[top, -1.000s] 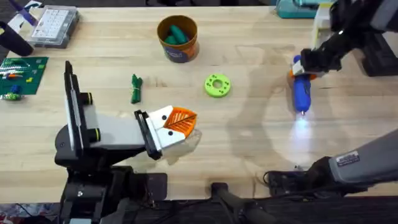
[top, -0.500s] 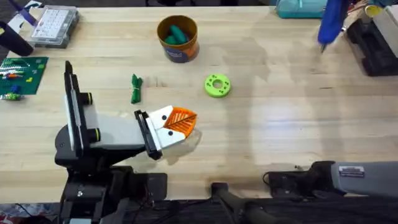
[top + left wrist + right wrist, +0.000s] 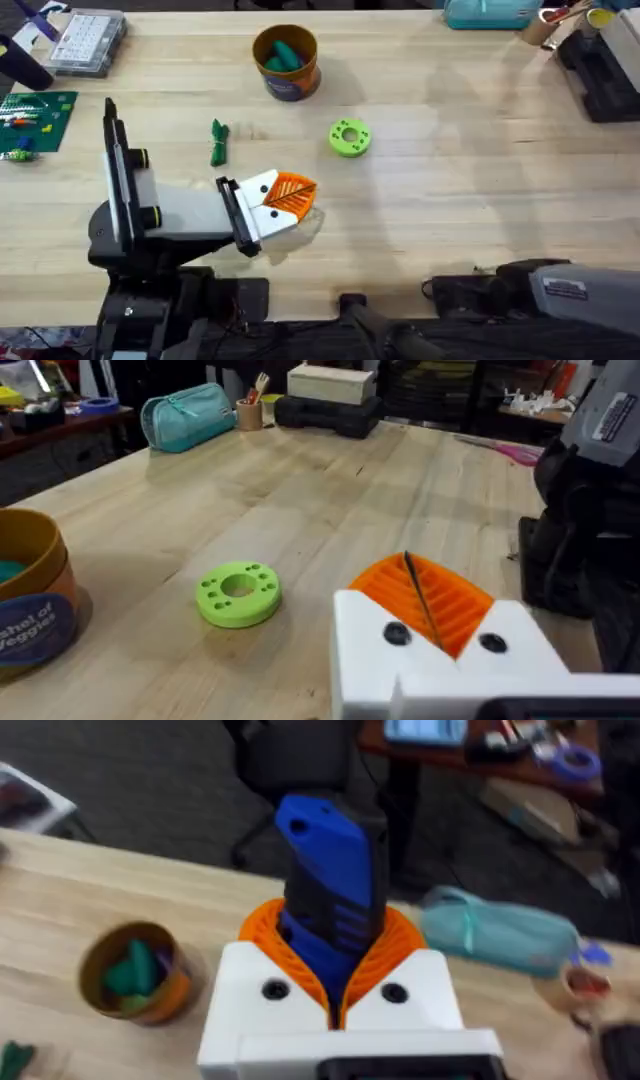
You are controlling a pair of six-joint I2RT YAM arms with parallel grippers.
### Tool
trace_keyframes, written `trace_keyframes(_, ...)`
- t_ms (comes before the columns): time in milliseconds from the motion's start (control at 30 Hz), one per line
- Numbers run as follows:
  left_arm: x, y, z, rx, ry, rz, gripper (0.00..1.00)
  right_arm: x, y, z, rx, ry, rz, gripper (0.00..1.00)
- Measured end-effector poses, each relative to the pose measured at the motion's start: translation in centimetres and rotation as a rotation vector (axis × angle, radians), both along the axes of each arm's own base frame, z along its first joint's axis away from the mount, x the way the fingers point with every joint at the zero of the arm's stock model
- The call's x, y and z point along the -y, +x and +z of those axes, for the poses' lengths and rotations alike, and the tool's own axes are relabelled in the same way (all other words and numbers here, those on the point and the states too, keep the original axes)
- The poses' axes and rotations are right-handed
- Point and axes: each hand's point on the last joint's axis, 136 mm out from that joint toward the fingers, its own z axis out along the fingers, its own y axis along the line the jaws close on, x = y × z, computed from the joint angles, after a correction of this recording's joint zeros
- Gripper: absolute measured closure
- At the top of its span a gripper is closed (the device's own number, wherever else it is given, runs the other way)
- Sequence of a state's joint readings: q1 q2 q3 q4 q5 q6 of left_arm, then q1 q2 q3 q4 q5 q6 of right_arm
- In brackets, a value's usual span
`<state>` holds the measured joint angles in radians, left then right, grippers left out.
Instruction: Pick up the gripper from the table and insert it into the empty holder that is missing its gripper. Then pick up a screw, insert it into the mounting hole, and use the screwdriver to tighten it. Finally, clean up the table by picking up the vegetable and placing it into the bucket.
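Gone from the overhead view is the blue screwdriver, which a second ago lay on the right side of the desk (image 3: 450,190) under the right arm and half a second ago hung high near the far right edge. Now the right wrist camera shows the screwdriver (image 3: 330,890) clamped upright between the orange ribbed pads of the right gripper (image 3: 335,1005), its fingers (image 3: 385,945) closed narrow around the blue body, lifted well above the wood with the room's floor and a chair behind it.

Below and off to one side in that same view sits the yellow-orange bucket (image 3: 130,975) with something green inside it. From overhead the bucket (image 3: 286,62) stands toward the far middle of the desk, with a teal-green piece lying in it. The dark green vegetable (image 3: 218,142) lies on the bare wood between the bucket and the left arm, apart from both. A lime-green ring (image 3: 349,137) rests flat to the right of the vegetable.

Resting low over the desk, the left gripper (image 3: 283,200) has not shifted; its orange pads are pressed together with nothing between them, as the left wrist camera shows too (image 3: 430,610).
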<state>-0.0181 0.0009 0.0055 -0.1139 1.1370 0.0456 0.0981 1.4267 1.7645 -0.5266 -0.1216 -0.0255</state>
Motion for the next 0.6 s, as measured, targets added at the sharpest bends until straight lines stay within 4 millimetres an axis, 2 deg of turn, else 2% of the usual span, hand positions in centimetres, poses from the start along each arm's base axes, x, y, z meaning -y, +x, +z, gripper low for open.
trace_keyframes(233, 0.0, 0.0, 0.0, 0.0, 0.0, 0.0, 0.982, -5.9, -4.4, 5.8, 0.169, 0.066, 0.21, 0.974)
trace_keyframes(267, 0.0, 0.0, 0.0, 0.0, 0.0, 0.0, 0.982, -8.1, -6.2, 6.9, 0.199, 0.083, 0.303, 0.974)
trace_keyframes(433, 0.0, 0.0, 0.0, 0.0, 0.0, 0.0, 0.982, -10.8, -7.3, 6.9, 0.219, 0.105, 0.433, 0.974)
trace_keyframes(600, 0.0, 0.0, 0.0, 0.0, 0.0, 0.0, 0.982, -12.9, -6.7, 3.4, 0.178, 0.122, 0.499, 0.974)
